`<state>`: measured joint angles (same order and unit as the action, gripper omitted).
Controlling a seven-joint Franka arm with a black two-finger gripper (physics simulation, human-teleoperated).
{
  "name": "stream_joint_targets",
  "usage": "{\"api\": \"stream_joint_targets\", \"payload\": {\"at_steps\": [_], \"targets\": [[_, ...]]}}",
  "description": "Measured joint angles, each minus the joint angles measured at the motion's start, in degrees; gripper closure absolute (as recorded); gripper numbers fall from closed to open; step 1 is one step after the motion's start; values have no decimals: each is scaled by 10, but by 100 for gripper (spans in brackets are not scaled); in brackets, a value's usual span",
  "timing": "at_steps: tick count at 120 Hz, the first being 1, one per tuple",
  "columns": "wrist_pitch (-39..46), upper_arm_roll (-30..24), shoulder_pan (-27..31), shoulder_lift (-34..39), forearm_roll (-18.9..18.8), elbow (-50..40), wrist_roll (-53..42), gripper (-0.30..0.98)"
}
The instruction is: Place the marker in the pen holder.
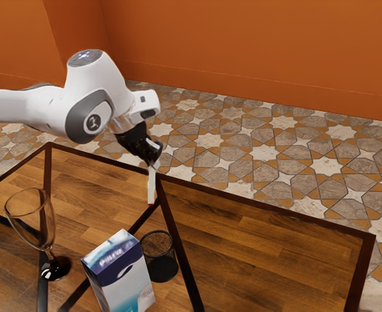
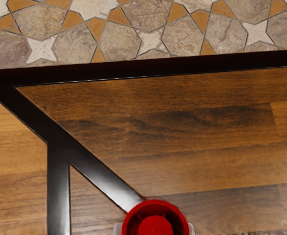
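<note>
Left of centre in the exterior view, the gripper (image 1: 155, 159) clamps the marker (image 1: 151, 187) near its top, sensible for something probably light, stiff and slick.

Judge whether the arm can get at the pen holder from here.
Probably yes: the pen holder stands upright, its mouth uncovered from above, though the carton close beside it leaves little room on that side.

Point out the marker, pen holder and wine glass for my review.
Marker (image 1: 151, 187): exterior view, on its white body.
Pen holder (image 1: 160, 262): exterior view, on its dark side.
Wine glass (image 1: 36, 224): exterior view, on its clear bowl.
</note>
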<state>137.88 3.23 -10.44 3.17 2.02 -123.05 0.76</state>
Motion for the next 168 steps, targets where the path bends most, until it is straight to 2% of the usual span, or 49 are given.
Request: {"api": "stream_joint_targets", "payload": {"at_steps": [69, 106, 129, 144, 158, 168], "targets": [[17, -43, -31, 55, 2, -91, 10, 78], [17, -56, -31, 27, 3, -110, 15, 78], [14, -60, -32, 21, 19, -106, 4, 38], [4, -60, -27, 21, 20, -95, -5, 21], [-135, -35, -32, 9, 14, 111, -32, 12], [-226, -21, -18, 9, 4, 171, -55, 8]]}}
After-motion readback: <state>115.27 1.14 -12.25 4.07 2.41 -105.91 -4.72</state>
